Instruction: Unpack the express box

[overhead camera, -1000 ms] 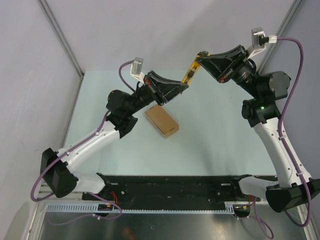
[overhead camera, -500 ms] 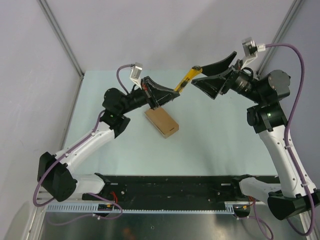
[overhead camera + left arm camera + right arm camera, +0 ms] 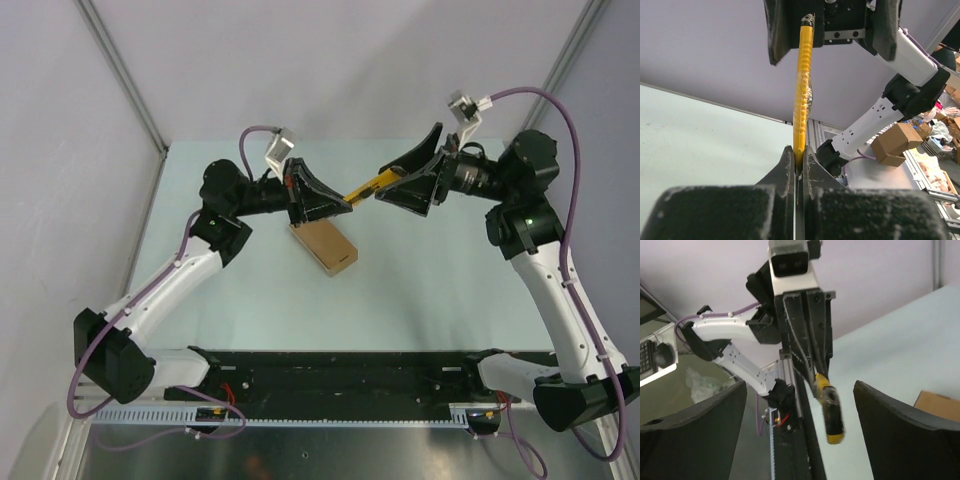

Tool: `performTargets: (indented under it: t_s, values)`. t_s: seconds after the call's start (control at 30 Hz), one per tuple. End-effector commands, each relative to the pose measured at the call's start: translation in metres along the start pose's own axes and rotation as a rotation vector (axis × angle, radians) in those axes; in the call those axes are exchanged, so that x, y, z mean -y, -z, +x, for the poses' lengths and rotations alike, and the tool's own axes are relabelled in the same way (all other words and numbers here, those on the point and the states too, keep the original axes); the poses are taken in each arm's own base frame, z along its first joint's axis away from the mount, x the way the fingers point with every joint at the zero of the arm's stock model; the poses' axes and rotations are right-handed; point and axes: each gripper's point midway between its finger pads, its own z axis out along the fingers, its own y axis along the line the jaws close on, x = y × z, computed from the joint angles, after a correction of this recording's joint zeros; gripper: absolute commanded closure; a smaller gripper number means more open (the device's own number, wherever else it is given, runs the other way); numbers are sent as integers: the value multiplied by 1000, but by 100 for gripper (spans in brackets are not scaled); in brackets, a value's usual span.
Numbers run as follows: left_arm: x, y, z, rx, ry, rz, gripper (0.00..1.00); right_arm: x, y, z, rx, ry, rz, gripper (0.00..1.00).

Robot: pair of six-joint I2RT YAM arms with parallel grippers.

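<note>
The left fingers (image 3: 785, 175) pinch one end of the yellow knife (image 3: 801, 95), holding it out in mid-air so its free end sits between the wide-spread right fingers (image 3: 900, 430), seemingly for a handover, while the brown box (image 3: 324, 245) lies on the surface (image 3: 430, 270) just below.

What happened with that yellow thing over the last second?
The knife changed hands. The right gripper, which held it a second ago, opened wide and swung down toward the middle. The left gripper closed on the knife's lower end and now holds it alone. The box stayed where it was.
</note>
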Motion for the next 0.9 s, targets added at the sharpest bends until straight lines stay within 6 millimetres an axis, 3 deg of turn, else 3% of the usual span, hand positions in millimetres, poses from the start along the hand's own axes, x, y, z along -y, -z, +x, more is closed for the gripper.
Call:
performTargets:
  t_s: [0.0,0.1,0.23,0.4,0.5,0.6,0.7,0.77,0.87]
  values:
    - [-6,0,-7,-13,-8,-31,100,-6,-2,20,-82,-11,-42,12]
    - [-9,-1,-3,-31,31,-33,100,-1,-4,31,-110,-13,-25,20]
    - [-9,-1,2,-49,40,-24,100,3,-9,40,-139,-38,-31,42]
    - [-6,0,3,-58,44,-14,100,-1,-13,41,-141,-30,-56,43]
    - [-4,1,1,-53,38,-17,100,2,-14,41,-141,-31,-55,49]
    - [-4,1,0,-49,31,-22,100,2,-15,41,-143,-38,-60,69]
    - [-4,2,0,-49,29,-24,100,3,-15,42,-146,-41,-60,78]
    - [-3,2,0,-51,30,-22,100,5,-16,43,-149,-47,-57,75]
    - [-4,2,1,-54,32,-23,100,4,-16,44,-153,-50,-61,63]
